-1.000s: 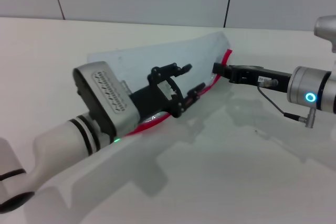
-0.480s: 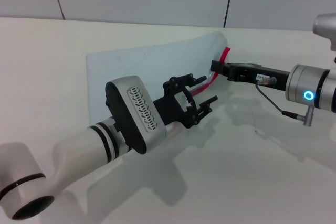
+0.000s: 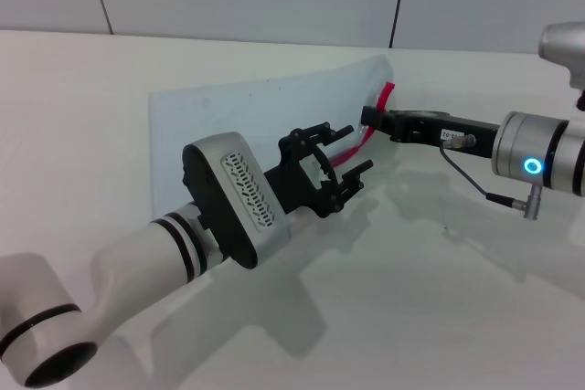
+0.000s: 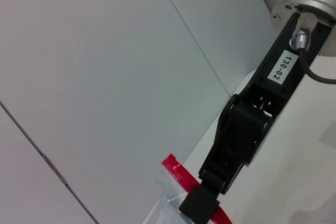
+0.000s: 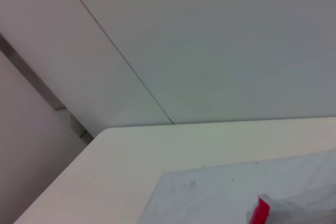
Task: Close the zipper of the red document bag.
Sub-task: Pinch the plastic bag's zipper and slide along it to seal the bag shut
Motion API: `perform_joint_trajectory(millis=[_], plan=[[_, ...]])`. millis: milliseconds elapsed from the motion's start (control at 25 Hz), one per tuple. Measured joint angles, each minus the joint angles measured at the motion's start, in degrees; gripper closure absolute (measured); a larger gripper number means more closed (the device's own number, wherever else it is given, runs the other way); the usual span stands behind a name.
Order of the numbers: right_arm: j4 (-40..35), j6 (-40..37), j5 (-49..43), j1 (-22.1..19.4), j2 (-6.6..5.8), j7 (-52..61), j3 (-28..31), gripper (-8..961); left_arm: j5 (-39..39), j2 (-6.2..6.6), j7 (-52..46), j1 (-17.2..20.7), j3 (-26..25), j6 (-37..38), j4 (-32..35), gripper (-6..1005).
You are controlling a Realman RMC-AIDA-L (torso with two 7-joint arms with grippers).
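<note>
The bag (image 3: 247, 125) is a flat, translucent pale blue-grey pouch lying on the white desk (image 3: 82, 89), its far right corner lifted off the surface. The zipper (image 3: 370, 121) is a bright red strip along its near long edge, visible only near that raised corner, curving upward
</note>
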Motion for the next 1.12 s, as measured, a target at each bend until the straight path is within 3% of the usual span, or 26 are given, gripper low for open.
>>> perform_joint_trajectory(millis=[440,1120], plan=[[0.50,-1.04,-0.28,0.40,-0.03,-0.04,-0.10,941,0.00,0.07,0.05,-0.10,-0.01,-0.04,0.56,522],[0.47,-1.04,-0.34,0.68,-0.02,-0.07,-0.23,941,0.04,0.01,5.35,0.22,0.01,0.53,-0.17,636]])
